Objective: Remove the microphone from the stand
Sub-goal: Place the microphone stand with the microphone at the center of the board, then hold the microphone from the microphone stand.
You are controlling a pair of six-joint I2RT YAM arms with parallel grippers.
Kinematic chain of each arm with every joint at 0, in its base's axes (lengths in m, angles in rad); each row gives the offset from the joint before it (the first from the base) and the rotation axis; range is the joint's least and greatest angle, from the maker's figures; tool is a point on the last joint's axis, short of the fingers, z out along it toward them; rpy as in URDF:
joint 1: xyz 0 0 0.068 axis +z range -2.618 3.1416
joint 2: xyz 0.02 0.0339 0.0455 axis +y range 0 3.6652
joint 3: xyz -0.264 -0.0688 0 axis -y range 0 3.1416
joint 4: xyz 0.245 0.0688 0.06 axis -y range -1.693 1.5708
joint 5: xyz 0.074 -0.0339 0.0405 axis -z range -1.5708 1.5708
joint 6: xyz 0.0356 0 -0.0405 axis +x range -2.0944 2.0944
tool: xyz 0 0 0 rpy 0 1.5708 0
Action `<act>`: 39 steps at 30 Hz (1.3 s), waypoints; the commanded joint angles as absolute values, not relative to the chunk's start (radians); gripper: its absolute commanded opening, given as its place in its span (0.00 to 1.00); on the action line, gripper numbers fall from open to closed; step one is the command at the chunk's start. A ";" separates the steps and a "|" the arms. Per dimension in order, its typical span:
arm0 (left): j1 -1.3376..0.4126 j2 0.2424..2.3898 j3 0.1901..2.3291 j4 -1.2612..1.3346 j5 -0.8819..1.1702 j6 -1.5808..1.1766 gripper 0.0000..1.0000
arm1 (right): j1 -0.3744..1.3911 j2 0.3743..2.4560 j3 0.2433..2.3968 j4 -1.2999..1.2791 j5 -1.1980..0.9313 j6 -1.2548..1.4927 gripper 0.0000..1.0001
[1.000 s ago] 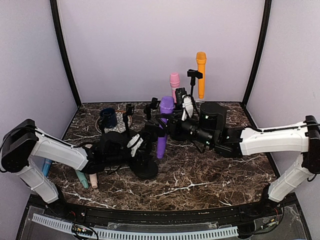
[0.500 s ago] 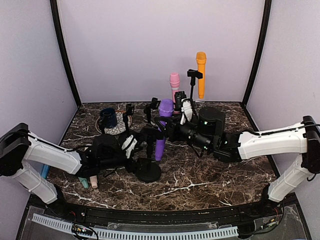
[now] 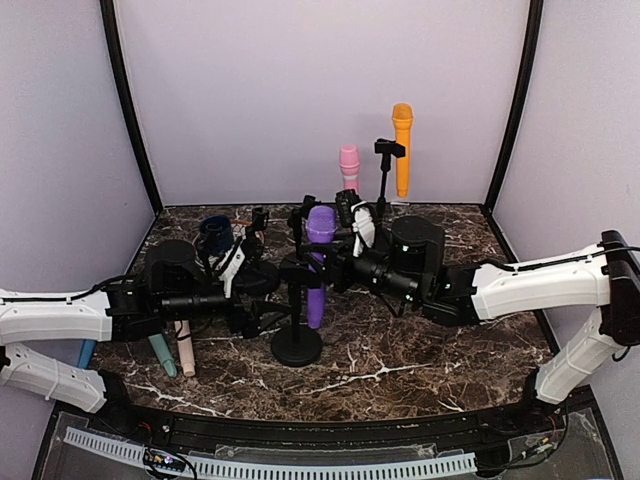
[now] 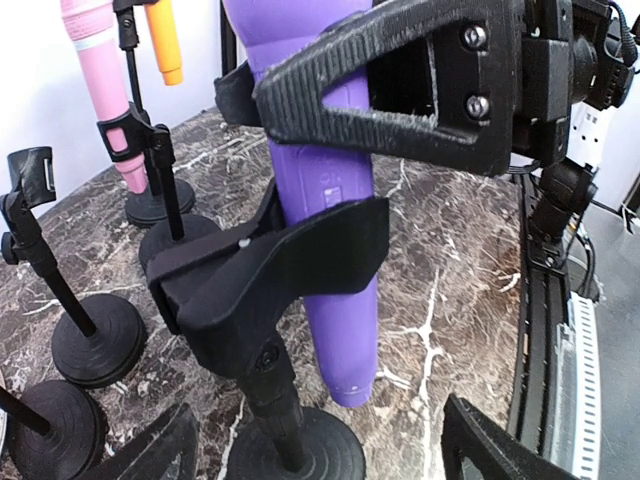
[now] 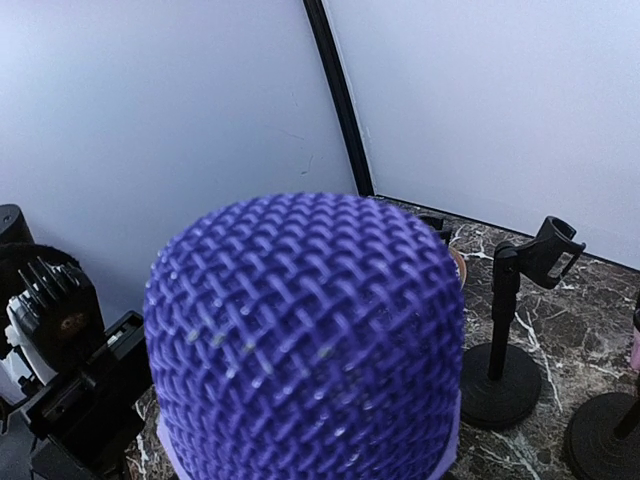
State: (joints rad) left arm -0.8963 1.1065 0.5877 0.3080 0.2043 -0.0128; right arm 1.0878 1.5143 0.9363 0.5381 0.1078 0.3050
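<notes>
Left of the stand (image 3: pixel 297 345), the left hand (image 3: pixel 255 298) gapes released while the right hand (image 3: pixel 333 250) clamps the microphone (image 3: pixel 316 290) above its clip (image 4: pixel 270 270), tabletop (image 3: pixel 420 360) showing around its base.

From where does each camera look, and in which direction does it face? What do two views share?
Top external: above and behind the bases, facing down and forward over the table; both arms show.
Left wrist: low on the left arm, facing the purple microphone in its stand clip; own fingers wide apart at the bottom edge.
Right wrist: on the right arm, facing the back corner past the microphone's mesh head; own fingers hidden.
Shared: top external and left wrist both show the right gripper clamped on the microphone.
</notes>
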 commanded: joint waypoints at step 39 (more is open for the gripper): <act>-0.909 1.118 0.810 0.105 0.221 -0.073 0.85 | 1.150 1.589 1.367 0.003 0.319 0.251 0.91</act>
State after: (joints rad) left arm -0.8749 1.0893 0.7712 0.0723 0.2882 -0.0608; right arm 1.1458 1.5585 1.3155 0.0570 0.2909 0.2642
